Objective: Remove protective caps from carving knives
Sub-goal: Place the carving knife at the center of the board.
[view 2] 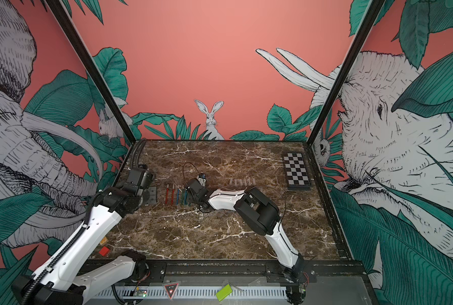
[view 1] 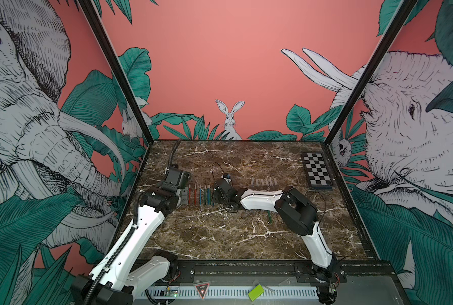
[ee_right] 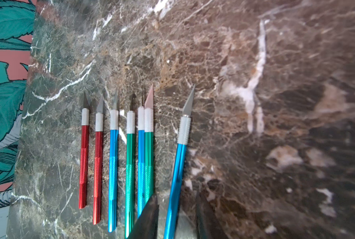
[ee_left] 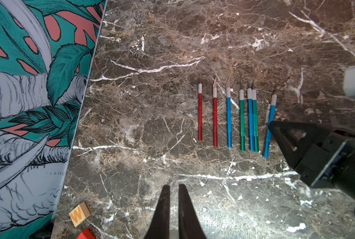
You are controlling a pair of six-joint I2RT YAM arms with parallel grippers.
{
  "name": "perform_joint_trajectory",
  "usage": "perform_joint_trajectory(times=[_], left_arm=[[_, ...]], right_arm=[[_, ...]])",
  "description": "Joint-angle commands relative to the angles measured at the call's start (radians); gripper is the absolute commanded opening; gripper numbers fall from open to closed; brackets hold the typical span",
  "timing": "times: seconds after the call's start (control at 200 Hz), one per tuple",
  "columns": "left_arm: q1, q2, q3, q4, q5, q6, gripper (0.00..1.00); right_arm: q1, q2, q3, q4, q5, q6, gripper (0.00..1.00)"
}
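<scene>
Several carving knives [ee_right: 113, 165] with red, blue and green handles lie side by side on the marble, bare blades pointing away, and they show in both top views [view 1: 200, 194] [view 2: 176, 194]. The rightmost blue knife [ee_right: 177, 169] lies slightly slanted. My right gripper [ee_right: 177, 198] is open, its jaws straddling that knife's handle with a gap on each side. My left gripper [ee_left: 174, 186] is shut on nothing, hovering short of the handle ends. A row of greyish protective caps [view 1: 263, 182] lies further right [view 2: 242, 181]. A thin green stick [view 1: 269, 217] pokes out under the right arm.
A black-and-white checkerboard [view 1: 317, 171] lies at the back right. A wooden letter block [ee_left: 79, 214] and a red block [ee_left: 86, 234] sit near the left wall [ee_left: 38, 103]. A green block [view 1: 256, 291] rests on the front rail.
</scene>
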Motion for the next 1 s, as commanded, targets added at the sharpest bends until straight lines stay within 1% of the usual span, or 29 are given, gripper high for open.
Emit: perform_joint_trajectory(times=[0.0,0.21,0.465,0.725,0.995], left_arm=[[0.000,-0.019,-0.012,-0.008,-0.012,0.003,0.00],[0.000,-0.015,-0.012,-0.009,-0.010,0.004,0.00],[0.000,-0.014,-0.012,-0.009,-0.010,0.004,0.00],[0.000,-0.012,-0.012,-0.009,-0.010,0.005,0.00],[0.000,-0.012,-0.012,-0.009,-0.011,0.004,0.00]], right_arm=[[-0.009,0.036,0.025,-0.054,-0.001,-0.020,0.31],[-0.024,0.061,0.047,-0.090,0.014,-0.028,0.31],[-0.049,0.097,0.079,-0.099,-0.024,-0.048,0.32],[-0.051,0.122,0.131,-0.113,-0.064,-0.063,0.32],[-0.052,0.124,0.130,-0.108,-0.076,-0.070,0.33]])
